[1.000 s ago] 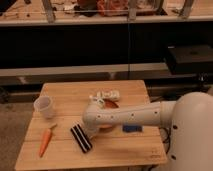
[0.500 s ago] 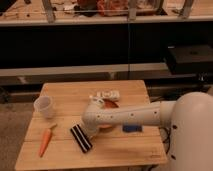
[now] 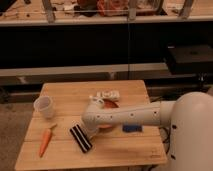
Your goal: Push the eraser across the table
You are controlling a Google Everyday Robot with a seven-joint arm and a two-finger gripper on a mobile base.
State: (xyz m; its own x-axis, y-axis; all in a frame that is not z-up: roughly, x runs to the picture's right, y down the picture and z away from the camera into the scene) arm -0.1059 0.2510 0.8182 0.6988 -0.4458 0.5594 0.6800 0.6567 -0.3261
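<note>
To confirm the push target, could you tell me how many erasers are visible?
1: the eraser lies near the table front edge, beside the carrot. The gripper sits farther back; the arm may hide more.

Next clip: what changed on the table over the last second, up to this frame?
Nothing visibly changed. The gripper stays at the arm's end, just right of the eraser, near the front of the table. The eraser, the carrot, the white cup and the blue rectangle all lie where they were.
</note>
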